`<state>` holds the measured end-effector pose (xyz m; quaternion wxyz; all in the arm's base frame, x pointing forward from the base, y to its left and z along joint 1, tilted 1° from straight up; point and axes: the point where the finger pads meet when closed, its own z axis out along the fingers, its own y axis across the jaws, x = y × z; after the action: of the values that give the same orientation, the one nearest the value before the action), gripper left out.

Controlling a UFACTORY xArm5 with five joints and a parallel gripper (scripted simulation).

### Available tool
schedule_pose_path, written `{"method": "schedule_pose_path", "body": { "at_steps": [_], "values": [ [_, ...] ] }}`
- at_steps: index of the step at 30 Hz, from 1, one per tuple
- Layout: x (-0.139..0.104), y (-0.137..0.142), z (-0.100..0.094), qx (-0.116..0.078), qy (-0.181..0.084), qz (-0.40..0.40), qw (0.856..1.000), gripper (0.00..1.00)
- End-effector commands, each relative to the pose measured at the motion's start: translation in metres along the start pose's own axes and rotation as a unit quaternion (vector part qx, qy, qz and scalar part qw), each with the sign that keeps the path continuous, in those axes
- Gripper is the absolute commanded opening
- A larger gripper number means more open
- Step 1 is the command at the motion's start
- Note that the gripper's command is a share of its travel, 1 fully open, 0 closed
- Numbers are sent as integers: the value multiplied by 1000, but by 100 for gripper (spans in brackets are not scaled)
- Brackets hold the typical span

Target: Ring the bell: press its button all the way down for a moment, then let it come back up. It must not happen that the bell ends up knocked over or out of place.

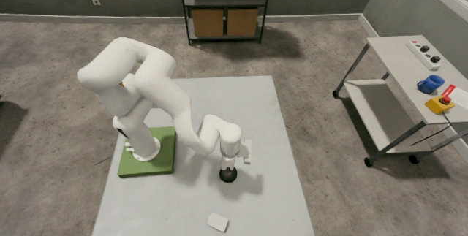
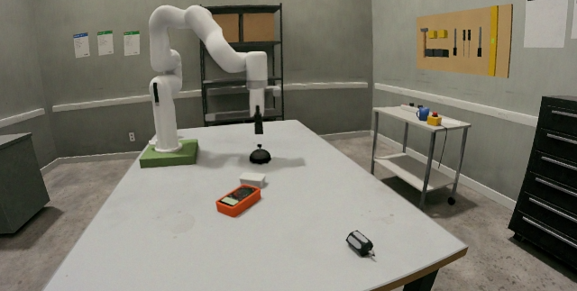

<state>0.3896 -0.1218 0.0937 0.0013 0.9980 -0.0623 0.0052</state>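
Observation:
A black dome-shaped bell sits on the grey table, to the right of the arm's green base. My gripper is shut and empty, pointing straight down. In the exterior view its dark fingertips hang a short way above the bell's button, with a clear gap between them. In the top view the wrist hides the button from above.
A small white block and an orange multimeter lie nearer the front of the table. A small black device lies near the front right corner. A cart stands to the right, a shelf behind.

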Motion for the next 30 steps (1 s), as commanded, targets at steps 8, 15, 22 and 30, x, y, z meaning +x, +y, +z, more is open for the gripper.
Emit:
{"method": "schedule_pose_path", "body": {
  "at_steps": [8, 15, 22, 30],
  "values": [
    [1, 0, -24, 0, 2, 0, 1000, 0],
    [1, 0, -26, 0, 2, 0, 1000, 0],
    [1, 0, -26, 0, 2, 0, 1000, 0],
    [1, 0, -26, 0, 2, 0, 1000, 0]
  ]
}}
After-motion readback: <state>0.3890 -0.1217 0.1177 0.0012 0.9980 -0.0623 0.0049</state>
